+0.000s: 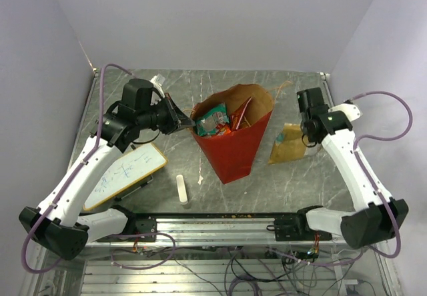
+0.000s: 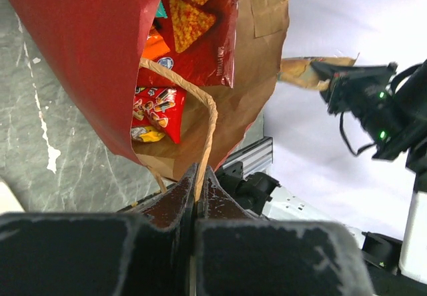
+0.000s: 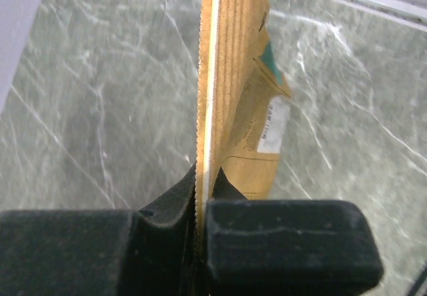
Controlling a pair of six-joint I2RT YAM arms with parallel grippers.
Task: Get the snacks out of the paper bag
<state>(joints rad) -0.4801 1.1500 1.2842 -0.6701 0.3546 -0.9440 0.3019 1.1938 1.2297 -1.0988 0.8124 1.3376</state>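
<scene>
Red paper bag (image 1: 233, 151) sits on the tabletop (image 1: 267, 186) in the top view, mouth gaping with snacks (image 1: 215, 121) showing inside, left tool (image 1: 186, 120) at its rim, right tool (image 1: 305, 139) on a tan packet (image 1: 287, 147) just beside the bag. Left wrist view: tool's clamped tight on the bag's twisted tan handle (image 2: 209, 119), red chip packets (image 2: 200, 39) inside behind it. Right wrist view: that tool's pinched together on the packet's serrated edge, packet turned edge-on.

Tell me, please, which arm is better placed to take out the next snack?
Right, I'd judge. The left tool is shut on the handle of the paper bag, holding it open; the right tool sits beside the bag, though it must first drop its tan packet.
</scene>
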